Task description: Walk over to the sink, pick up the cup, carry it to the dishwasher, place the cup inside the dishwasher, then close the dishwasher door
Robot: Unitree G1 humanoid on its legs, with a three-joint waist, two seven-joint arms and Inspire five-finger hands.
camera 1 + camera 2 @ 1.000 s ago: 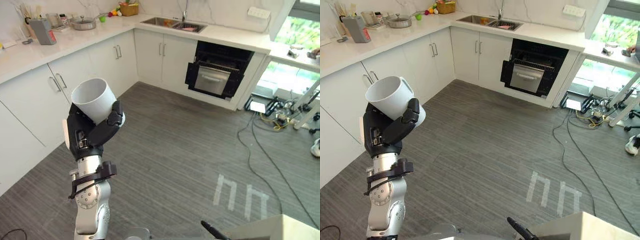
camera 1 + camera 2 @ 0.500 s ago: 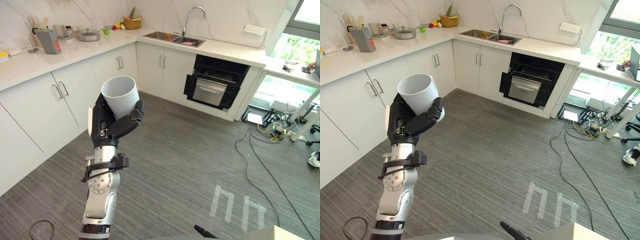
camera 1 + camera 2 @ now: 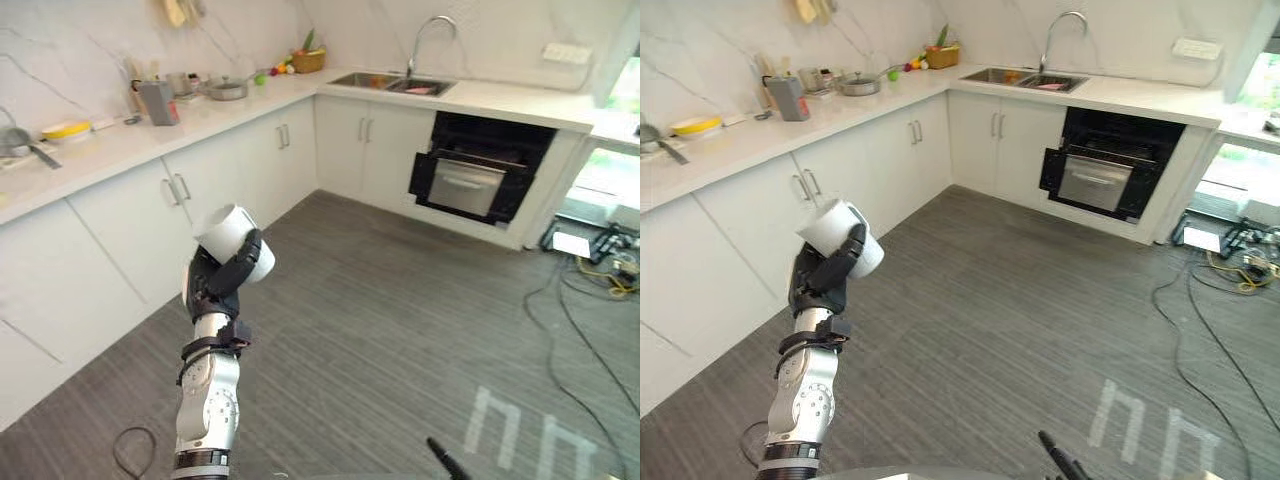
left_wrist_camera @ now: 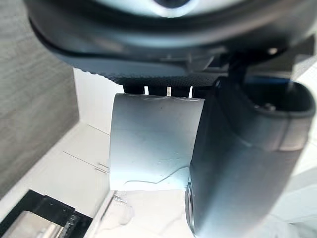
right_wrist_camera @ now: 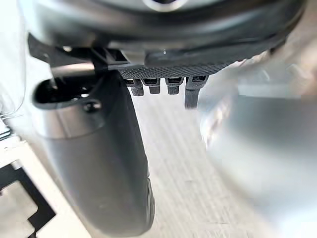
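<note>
Currently the left hand (image 3: 218,282) is clamped on the cup (image 3: 230,234), fingers and thumb curled round its wall; the cup is tilted, mouth upward.

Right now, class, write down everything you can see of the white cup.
The white cup is a plain, smooth cylinder, ceramic-looking and without markings. It is tilted, held in the air over the grey floor near the white cabinets. The left hand grips it, dark fingers and thumb curled round its wall.
</note>
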